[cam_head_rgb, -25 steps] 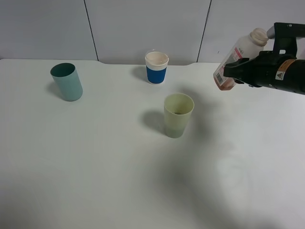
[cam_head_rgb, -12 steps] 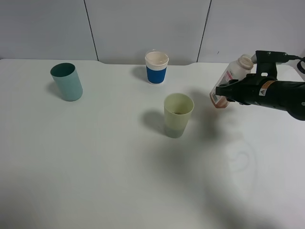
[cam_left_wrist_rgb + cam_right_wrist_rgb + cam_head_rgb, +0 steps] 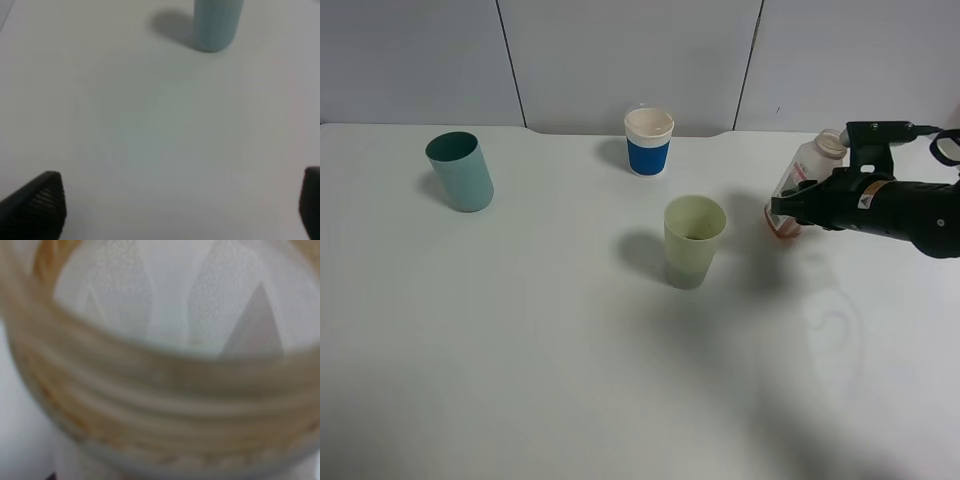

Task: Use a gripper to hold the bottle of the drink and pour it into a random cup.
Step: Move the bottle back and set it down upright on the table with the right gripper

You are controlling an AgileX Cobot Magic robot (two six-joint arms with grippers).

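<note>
Right wrist view was filled by the blurred bottle, nothing else readable. Right gripper clamped that tilted bottle, right of the yellow-green cup. Left gripper's fingertips stood apart, cropped. Three cups, one bottle.

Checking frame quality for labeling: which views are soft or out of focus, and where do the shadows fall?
Exterior high: sharp, even light; soft shadows to the left of the yellow-green cup, teal cup and blue-banded cup. Left wrist: mildly soft, claw fingertips dark and blurred at the frame edge. Right wrist: badly defocused, the bottle fills the frame too close to resolve.
</note>
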